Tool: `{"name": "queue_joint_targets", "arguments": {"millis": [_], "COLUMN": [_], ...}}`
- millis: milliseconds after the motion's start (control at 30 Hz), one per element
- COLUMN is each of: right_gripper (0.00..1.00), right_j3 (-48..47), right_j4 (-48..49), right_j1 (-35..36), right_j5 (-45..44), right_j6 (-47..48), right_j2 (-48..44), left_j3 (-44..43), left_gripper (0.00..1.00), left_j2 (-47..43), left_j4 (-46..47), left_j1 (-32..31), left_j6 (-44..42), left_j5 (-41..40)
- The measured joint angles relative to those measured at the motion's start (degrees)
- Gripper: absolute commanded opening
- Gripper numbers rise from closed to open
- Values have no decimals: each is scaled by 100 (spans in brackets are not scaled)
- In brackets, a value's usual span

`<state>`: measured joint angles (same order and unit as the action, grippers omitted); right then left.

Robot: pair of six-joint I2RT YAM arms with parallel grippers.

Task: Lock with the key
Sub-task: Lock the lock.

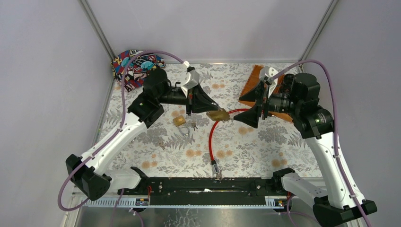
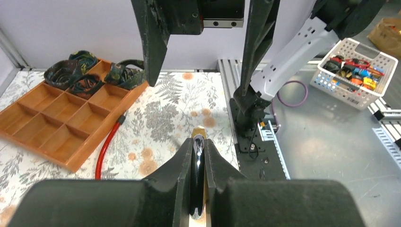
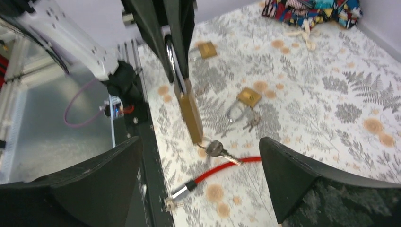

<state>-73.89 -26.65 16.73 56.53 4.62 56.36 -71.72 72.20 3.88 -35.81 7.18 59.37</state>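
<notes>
Two pincers: left pincer (image 2: 198,142) clenched on the padlock (image 3: 190,111) by its shackle; right pincer (image 3: 199,142) spread wide, holding nothing.

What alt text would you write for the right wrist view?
The left gripper holds a brass padlock by its shackle, with keys at its lower end, above a floral table. The open right gripper frames the view; a red cable and a second padlock lie below.

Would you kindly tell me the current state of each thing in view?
left gripper: shut on held padlock, by its shackle.
held padlock: lifted, hanging, keys at its base.
right gripper: wide open, empty.
second padlock: lying flat, untouched.
red cable: lying loose.
</notes>
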Motion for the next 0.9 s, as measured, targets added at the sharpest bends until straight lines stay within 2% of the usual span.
{"name": "queue_joint_targets", "arguments": {"millis": [133, 233, 333, 467, 633, 733, 800, 900], "right_gripper": [92, 88, 87, 88, 89, 92, 92, 79], "right_j3": [74, 516, 1434, 3047, 3499, 3447, 3335, 3139], "right_j4": [-826, -772, 175, 2553, 3901, 4264, 4081, 3832], "right_j1": [2, 4, 20, 328, 999, 1158, 1178, 1178], "right_j5": [-11, 4, 83, 35, -164, -166, -227, -387], "right_j6": [988, 1244, 807, -474, -1091, -1154, -949, -737], "right_j2": [-83, -201, -293, -352, -363, -400, -409, -411], "left_j3": [-20, -44, -48, -48, -48, -48, -48, -48], "left_gripper": [0, 0, 0, 0, 0, 0, 0, 0], "left_j2": [-197, -330, -417, -433, -431, -422, -422, -422], "left_j4": [-737, -1029, -1067, -962, -957, -955, -957, -953], "left_j1": [98, 101, 101, 107, 109, 111, 111, 109], "left_j6": [-551, -761, -791, -658, -592, -575, -577, -575], "left_j5": [144, 260, 299, 304, 304, 304, 302, 302]}}
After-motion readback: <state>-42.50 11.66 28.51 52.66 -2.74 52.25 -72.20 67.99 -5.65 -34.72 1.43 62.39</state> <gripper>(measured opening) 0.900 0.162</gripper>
